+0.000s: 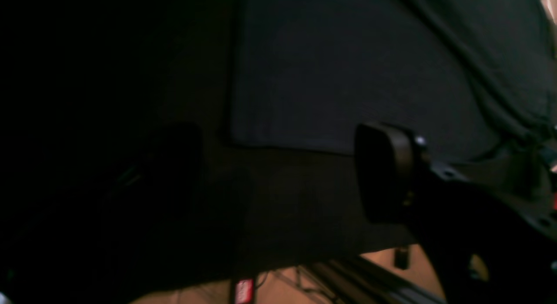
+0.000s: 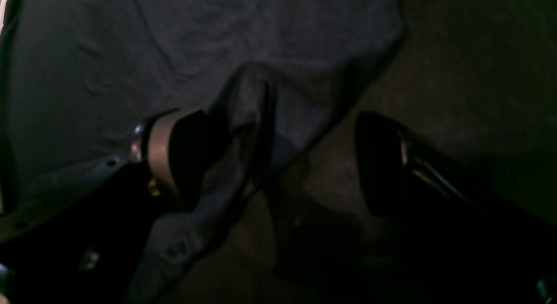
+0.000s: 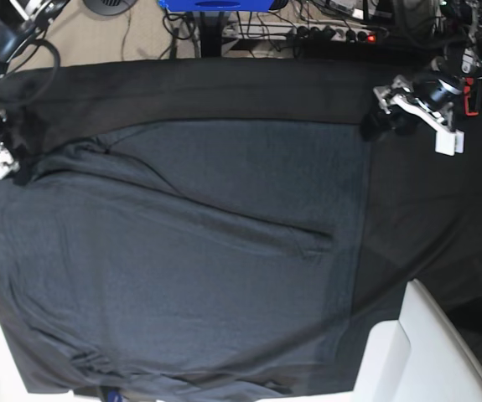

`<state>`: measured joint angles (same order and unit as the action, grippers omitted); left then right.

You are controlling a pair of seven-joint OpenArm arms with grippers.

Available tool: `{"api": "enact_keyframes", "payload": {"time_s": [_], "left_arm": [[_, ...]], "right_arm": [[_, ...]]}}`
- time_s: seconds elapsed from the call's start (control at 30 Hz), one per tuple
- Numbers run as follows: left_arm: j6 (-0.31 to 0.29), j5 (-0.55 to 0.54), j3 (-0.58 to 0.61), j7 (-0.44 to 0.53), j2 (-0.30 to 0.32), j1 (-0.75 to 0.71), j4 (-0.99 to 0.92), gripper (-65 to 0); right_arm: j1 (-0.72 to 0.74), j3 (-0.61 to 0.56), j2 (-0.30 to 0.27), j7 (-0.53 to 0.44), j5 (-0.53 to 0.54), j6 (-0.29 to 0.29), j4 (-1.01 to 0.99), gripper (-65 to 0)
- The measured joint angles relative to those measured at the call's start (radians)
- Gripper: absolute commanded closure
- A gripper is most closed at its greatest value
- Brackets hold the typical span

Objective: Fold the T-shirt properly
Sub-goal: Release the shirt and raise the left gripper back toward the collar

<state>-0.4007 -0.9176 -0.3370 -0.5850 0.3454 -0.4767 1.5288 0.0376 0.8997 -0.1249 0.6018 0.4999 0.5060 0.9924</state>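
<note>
- At the tabletop's (image 3: pixel 224 84) far left corner in the base view, the right tool (image 3: pixel 6 163) sits at the upper left edge of the T-shirt (image 3: pixel 182 251)
- In the right wrist view the right tool (image 2: pixel 278 164) has its fingers spread wide; a raised fold of the T-shirt (image 2: pixel 248 116) stands just beside the left finger (image 2: pixel 174 160), and I cannot tell whether they touch
- The T-shirt lies spread flat over the black tablecloth (image 3: pixel 425 218), covering the left and middle of the tabletop, with a sleeve crease running diagonally across it
- At the far right corner the left tool (image 3: pixel 379 121) hovers just off the shirt's far right corner
- In the left wrist view the left tool's finger (image 1: pixel 385 173) stands over bare tablecloth (image 1: pixel 283 199) next to the T-shirt's (image 1: pixel 348 69) corner edge; the other side is lost in shadow, so I cannot tell its spread
</note>
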Motion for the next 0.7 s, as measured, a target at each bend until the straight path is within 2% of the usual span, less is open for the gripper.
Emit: {"api": "enact_keyframes", "payload": {"time_s": [0.07,0.4,0.47,0.57,0.7], "left_arm": [[-0.043,-0.001,0.003,-0.003,-0.017,-0.003,-0.007,-55.5],[-0.038,0.0,0.0,-0.001,-0.089,-0.011,-0.086,-55.3],[-0.037,0.001,-0.003,0.001,-0.096,-0.014,-0.096,-55.3],[-0.045,0.0,-0.07,0.008,-0.129,-0.019,-0.096,-55.6],[-0.045,0.001,-0.151,0.0,-0.151,-0.037,-0.096,-55.6]], "right_arm": [[0.019,0.0,-0.009,-0.037,-0.001,0.0,-0.035,-50.3],[0.081,-0.003,-0.057,-0.09,0.018,0.019,-0.179,-50.0],[0.086,-0.003,-0.061,-0.09,0.017,0.018,-0.186,-46.7],[0.085,-0.003,-0.066,-0.094,0.017,0.009,-0.195,-36.3],[0.079,-0.003,-0.064,-0.09,0.017,0.0,-0.194,-35.0]]}}
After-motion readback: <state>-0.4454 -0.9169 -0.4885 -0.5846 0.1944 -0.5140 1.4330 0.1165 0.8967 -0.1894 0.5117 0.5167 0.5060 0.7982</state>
